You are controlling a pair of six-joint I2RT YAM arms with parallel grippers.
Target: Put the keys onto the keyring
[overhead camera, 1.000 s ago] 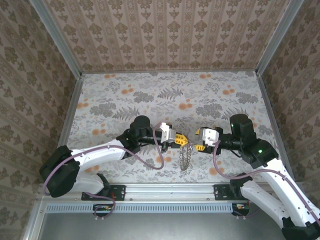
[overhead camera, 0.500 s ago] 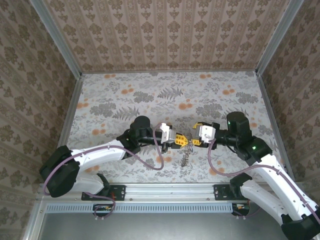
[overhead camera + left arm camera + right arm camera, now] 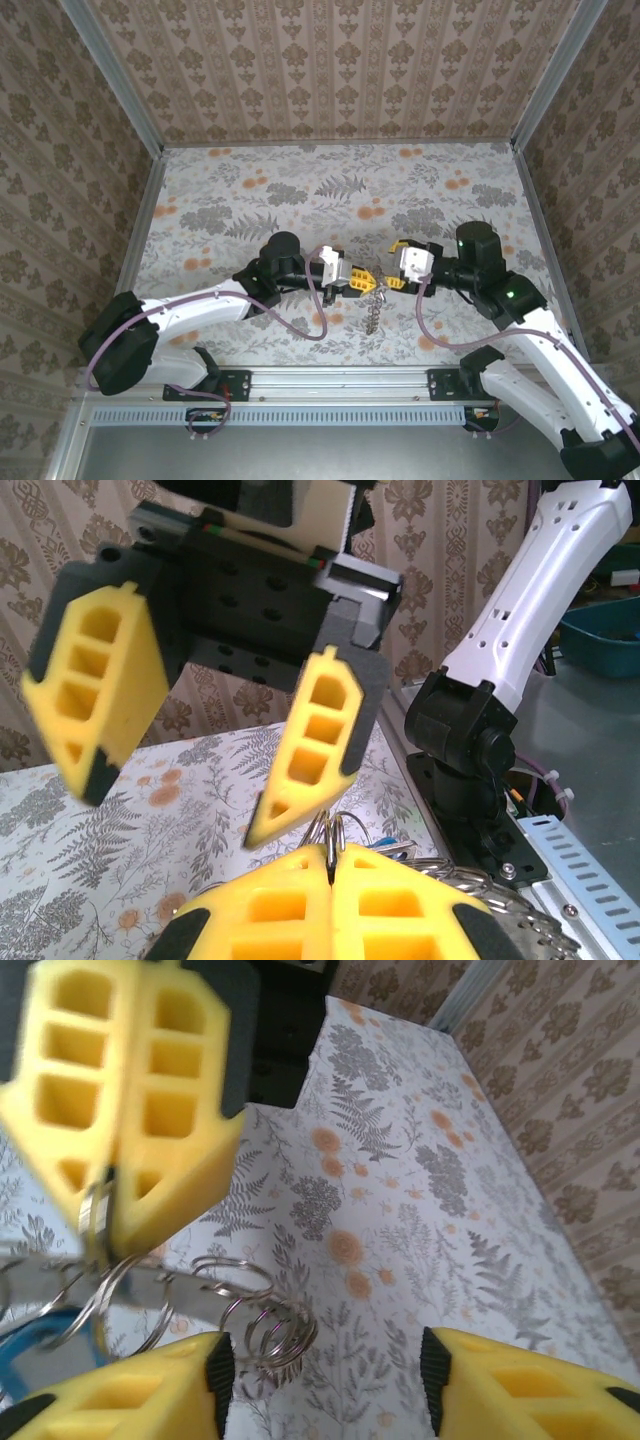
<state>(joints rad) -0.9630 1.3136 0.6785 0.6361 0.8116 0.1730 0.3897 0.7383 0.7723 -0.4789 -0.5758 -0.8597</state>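
Two tools meet tip to tip above the near middle of the table.

Left tool: clamped flat, yellow pads pinching a thin wire keyring at their very tips.

Right tool: partly wide, pads apart, gripping nothing. It sits just beside the left tool and faces it.

Keys: the keys hang as a short chain-like string straight below the pinch point, between the two tools.

Progress (my judgement): most of the threading looks done, since the bunch already dangles from what the left tool holds. I see no loose key on the table. What is left seems to be the fine work at the ring itself. In the right wrist view, coiled wire loops lie between my right pads, nearer one of them, so I read this as lining up to take hold there.

Not resolved:
- Whether the loops touch the right pad.
- Whether the lowest key rests on the table or hangs free; the top view does not settle it.
- Single keys cannot be counted, as they blur into one grey strand.
- The lower part of the bunch is cut off in both wrist views.
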